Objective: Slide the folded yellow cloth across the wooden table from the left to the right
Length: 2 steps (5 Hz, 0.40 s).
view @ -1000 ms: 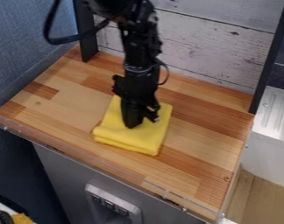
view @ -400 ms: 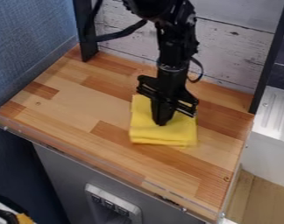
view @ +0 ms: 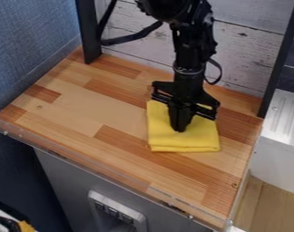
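My gripper (view: 181, 128) touches the folded yellow cloth (view: 184, 142), likely the contact step; I can't tell if its jaws grip. Next calls for steady, low pressure.

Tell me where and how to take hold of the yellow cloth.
The near right corner of the yellow cloth looks like the best part to pinch, coming down at a slant from the front. The cloth lies folded and flat on the wooden surface, so its edge should pinch more easily than its middle, where the gripper stands.
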{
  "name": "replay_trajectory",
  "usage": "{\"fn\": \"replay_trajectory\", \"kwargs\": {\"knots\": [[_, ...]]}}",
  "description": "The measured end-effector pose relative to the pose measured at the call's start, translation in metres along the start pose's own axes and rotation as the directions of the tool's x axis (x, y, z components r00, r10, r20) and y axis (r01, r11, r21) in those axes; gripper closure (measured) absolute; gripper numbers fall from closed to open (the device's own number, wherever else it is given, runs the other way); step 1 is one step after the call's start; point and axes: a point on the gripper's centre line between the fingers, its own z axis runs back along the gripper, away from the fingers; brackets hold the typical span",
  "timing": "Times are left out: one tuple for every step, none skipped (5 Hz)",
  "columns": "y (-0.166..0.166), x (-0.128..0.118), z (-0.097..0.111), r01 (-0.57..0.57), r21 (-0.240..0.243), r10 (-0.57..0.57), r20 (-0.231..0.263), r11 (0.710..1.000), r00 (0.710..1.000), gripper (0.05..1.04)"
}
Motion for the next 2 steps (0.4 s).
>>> {"fn": "replay_trajectory", "kwargs": {"knots": [[-0.0026, 0.0000, 0.0000, -0.012, -0.017, 0.012, 0.000, 1.000, 1.000, 1.020], [-0.0030, -0.0015, -0.0006, -0.017, -0.019, 0.017, -0.007, 1.000, 1.000, 1.020]]}}
